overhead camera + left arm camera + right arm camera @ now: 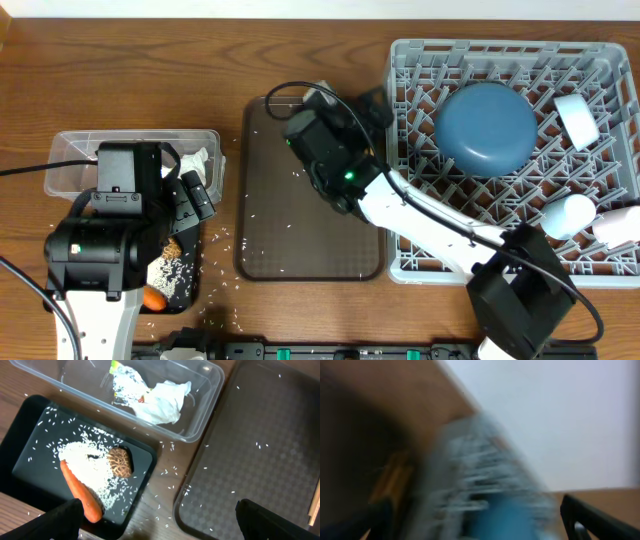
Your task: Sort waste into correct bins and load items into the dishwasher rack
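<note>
Three bits of food are lying closest to us in the black tray (30,425): the carrot (80,492), the rice (85,460) and the brown food piece (119,461). Our left end effector (159,512) is hanging over them, its fingers (60,522) spreading wide with nothing between them. Right behind that tray, the clear tub (210,390) is holding the white paper (162,402) and the wrapper (116,367). Next to both, the big brown tray (260,435) is carrying loose grains. Inside it, by its right side, we are seeing something thin and wooden, and we are guessing it is the chopsticks (314,505). Their long side is running along the tray's edge, toward the back of the bench (120,60). Our right end effector (476,510) is hovering over that side, so we are judging it much nearer to them than the left one. Its fingers (600,515) are standing wide apart too, though its view is blurry. Farthest off, the rack (600,60) is holding a round blue dish (485,128) and pale cups (577,118).
</note>
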`<state>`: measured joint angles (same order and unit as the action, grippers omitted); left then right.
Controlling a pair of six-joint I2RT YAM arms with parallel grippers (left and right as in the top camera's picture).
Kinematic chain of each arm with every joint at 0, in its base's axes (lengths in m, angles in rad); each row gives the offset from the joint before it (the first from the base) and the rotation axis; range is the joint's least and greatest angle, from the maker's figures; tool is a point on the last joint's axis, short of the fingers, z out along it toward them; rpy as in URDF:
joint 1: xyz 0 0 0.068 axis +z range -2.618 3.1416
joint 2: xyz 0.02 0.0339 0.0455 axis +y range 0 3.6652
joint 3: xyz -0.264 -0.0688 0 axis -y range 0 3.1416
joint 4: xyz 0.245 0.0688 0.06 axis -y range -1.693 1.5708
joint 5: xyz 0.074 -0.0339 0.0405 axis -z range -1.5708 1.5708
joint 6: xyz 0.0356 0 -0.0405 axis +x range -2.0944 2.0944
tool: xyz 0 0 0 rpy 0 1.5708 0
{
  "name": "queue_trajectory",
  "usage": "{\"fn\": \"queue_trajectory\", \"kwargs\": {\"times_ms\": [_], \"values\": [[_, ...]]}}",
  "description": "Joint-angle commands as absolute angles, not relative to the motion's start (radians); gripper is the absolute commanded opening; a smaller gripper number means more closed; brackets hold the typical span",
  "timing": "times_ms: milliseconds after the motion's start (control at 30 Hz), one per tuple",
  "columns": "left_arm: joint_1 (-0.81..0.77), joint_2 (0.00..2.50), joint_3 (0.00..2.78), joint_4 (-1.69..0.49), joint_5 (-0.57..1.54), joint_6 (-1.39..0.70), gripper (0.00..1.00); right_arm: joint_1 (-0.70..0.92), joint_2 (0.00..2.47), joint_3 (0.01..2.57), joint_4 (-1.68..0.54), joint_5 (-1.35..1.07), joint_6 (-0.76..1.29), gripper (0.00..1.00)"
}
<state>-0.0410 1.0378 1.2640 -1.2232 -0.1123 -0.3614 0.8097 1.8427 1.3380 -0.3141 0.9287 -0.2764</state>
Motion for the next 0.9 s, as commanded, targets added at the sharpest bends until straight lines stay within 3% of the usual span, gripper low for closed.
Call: {"fn": "queue_trajectory", "kwargs": {"times_ms": [0,133,267,367,400,467,533,867], "values": [[-0.038,1.038,1.274,-1.223,-0.124,-0.348,0.98,0.805,1.795,1.341,-0.414,0.472,0.21,0.97],[-0.038,1.038,1.274,-1.223,-0.124,-0.348,0.98,0.778,1.773,1.341,-0.452,0.126,0.386,0.83],[-0.038,1.038,1.274,-1.223,-0.124,-0.348,0.98,0.746,1.779,1.341,-0.539,0.17,0.506,0.89],[-0.038,1.038,1.274,-1.223,-0.124,-0.348,0.98,0.698,1.796,1.341,-0.577,0.168,0.543,0.82],[-0.038,1.038,1.274,-1.223,-0.124,-0.348,0.98,0.677,1.81,1.341,-0.577,0.146,0.543,0.71],[-0.038,1.038,1.274,-1.223,-0.124,-0.348,0.98,0.655,1.828,1.341,-0.577,0.129,0.546,0.62],[-0.038,1.038,1.274,-1.223,-0.124,-0.348,0.98,0.64,1.851,1.341,-0.574,0.112,0.547,0.46],[-0.038,1.038,1.274,-1.223,-0.124,-0.348,0.98,0.635,1.993,1.341,-0.567,0.197,0.618,0.4]]}}
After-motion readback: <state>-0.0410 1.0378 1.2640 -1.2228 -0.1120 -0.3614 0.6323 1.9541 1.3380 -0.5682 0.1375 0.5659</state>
